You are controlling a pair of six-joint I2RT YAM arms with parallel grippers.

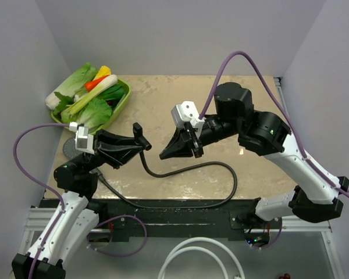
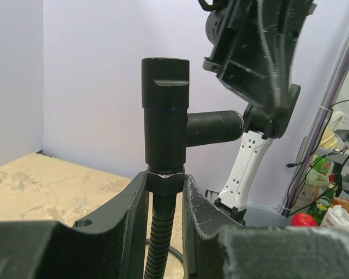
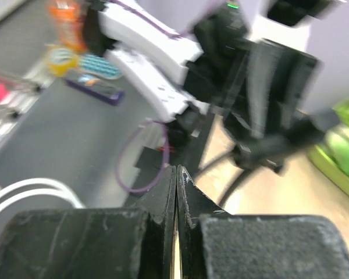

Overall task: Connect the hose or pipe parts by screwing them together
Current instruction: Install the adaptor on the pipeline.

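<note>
The small black T-shaped fitting (image 2: 166, 116) stands upright on the end nut of the dark-brown hose (image 2: 156, 244). My left gripper (image 2: 164, 181) is shut on that nut. In the top view the fitting (image 1: 138, 131) pokes out of the left gripper (image 1: 141, 145), and the hose (image 1: 192, 167) loops right and then back along the table's near edge. My right gripper (image 1: 162, 155) is shut and empty, its tip a short way right of the fitting. In the blurred right wrist view its fingers (image 3: 170, 192) are pressed together. The grey shower-head disc (image 1: 65, 152) lies at the table's left edge, partly under the left arm.
A green tray (image 1: 123, 97) of vegetables sits at the back left corner. A thick white tube (image 1: 192, 256) loops below the table's near edge. Purple cables (image 1: 23, 157) trail from both arms. Pale walls close in the left, back and right sides.
</note>
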